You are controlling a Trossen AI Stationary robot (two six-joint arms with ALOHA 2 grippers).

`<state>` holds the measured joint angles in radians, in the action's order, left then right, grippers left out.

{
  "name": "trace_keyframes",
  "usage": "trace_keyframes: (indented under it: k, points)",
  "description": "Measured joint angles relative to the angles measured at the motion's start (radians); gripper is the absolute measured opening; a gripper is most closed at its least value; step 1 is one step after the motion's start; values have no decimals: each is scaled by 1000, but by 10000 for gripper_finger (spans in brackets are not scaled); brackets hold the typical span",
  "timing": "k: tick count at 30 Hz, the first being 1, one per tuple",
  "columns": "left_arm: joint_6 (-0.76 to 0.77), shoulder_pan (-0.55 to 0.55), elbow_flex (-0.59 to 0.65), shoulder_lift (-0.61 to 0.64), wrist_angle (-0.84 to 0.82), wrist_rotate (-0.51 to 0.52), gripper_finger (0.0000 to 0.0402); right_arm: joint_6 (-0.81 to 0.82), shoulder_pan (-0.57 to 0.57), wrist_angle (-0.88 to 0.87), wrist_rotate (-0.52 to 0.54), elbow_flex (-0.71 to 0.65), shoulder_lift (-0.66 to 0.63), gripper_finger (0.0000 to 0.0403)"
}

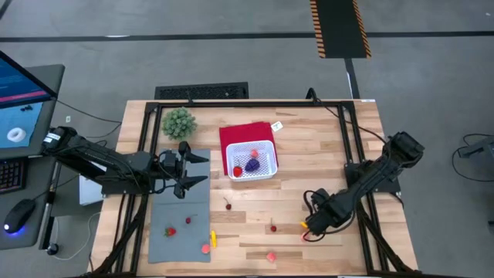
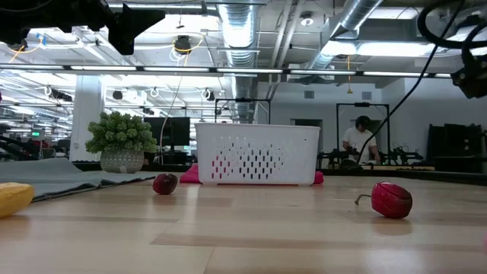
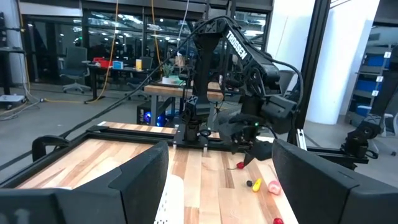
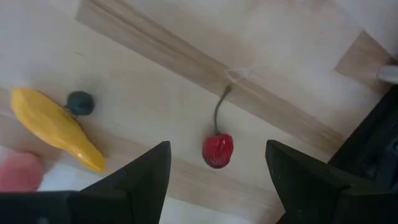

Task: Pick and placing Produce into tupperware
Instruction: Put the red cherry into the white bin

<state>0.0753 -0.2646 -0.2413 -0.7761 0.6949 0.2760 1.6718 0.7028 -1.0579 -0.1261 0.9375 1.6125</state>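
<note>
Right gripper (image 4: pixel 217 180): fingers spread open, holding nothing; it hangs over the table near the 4 o'clock edge, directly above a small red cherry-like piece (image 4: pixel 217 150) with a thin stem, which lies on the bare wood between the two fingers, apart from both.
Beside that piece: a yellow produce piece (image 4: pixel 56 127) with a small dark ball (image 4: pixel 79 102) touching it, and a pink piece (image 4: pixel 18 171) just beyond the yellow one.
Left gripper (image 1: pixel 185 171): fingers apart, empty; it sits at about 9 o'clock on the table, over the upper edge of the grey mat (image 1: pixel 174 212), pointing toward the tupperware.
Tupperware (image 1: pixel 252 162): white latticed basket near the table's centre, toward 12 o'clock, resting partly on a red cloth (image 1: pixel 243 133). Inside lie a purple piece (image 1: pixel 252 164) and red pieces (image 1: pixel 238 171).
Loose produce: two red bits (image 1: pixel 171 230) and a pink one (image 1: pixel 205 248) on the mat toward 7 o'clock; a yellow piece (image 1: pixel 214 239) at the mat's edge; a red bit (image 1: pixel 228 205) just 6 o'clock of the basket; another (image 1: pixel 273 228) farther toward 5 o'clock; a pink piece (image 1: pixel 271 255) at the 6 o'clock edge.
Green plant (image 1: pixel 178 122): at 11 o'clock, well apart from the basket.
Table (image 1: pixel 309 154): light wood planks.
</note>
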Motion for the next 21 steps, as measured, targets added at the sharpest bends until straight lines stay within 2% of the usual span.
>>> trace_keyframes:
  k: [12,21]
  points:
    - [0,0,-1,0,1,0,277,-4,2,28,19,-1,13,283]
    - [0,0,-1,0,1,0,277,-4,2,50,21,-13,13,241]
